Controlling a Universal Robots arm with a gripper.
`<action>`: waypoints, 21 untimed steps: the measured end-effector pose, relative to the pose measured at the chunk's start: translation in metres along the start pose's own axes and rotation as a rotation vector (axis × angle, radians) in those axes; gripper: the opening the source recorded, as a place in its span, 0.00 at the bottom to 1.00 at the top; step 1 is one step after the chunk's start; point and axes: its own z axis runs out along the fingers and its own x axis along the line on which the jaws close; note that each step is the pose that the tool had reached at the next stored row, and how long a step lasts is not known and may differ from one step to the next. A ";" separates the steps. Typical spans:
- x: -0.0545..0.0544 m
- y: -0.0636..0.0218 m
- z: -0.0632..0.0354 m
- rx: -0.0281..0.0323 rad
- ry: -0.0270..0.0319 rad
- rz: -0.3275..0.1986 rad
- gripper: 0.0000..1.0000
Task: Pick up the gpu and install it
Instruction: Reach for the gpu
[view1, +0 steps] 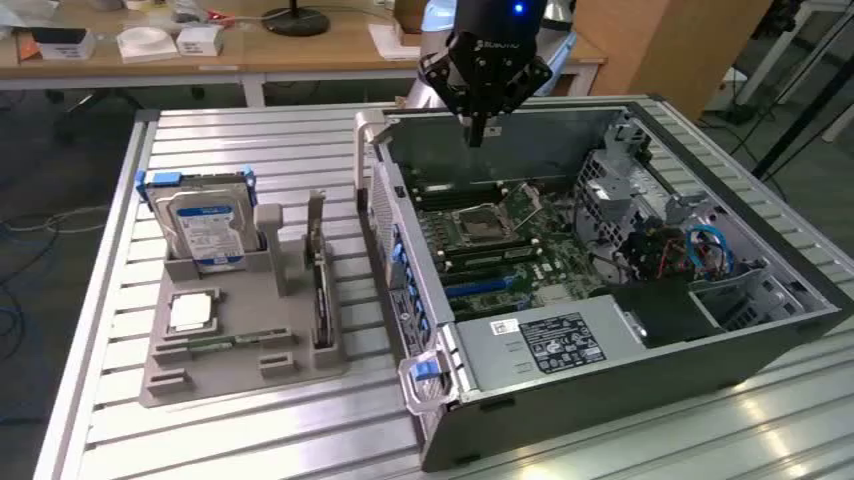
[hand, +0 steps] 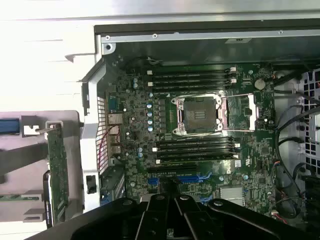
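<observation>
A: While the gripper (view1: 475, 135) hangs over the open computer case (view1: 601, 400), how do its fingers stand?
B: Pressed together, holding nothing, toward the case's far side.
A: And the gpu (view1: 318, 270)?
B: On edge in the grey tray (view1: 234, 385), on the exterior view's left of the case, near the hard drive (view1: 207, 230).

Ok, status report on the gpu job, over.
Gripper shut, empty, above open case. Gpu upright in gray holder, untouched. Case side wall between them.
</observation>
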 end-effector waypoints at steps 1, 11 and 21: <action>0.000 0.0000 0.0000 0.0000 0.0000 0.000 0.11; 0.000 0.0000 0.0000 0.0000 -0.0001 0.000 0.11; 0.010 -0.0008 -0.0001 0.0000 0.0000 0.000 0.11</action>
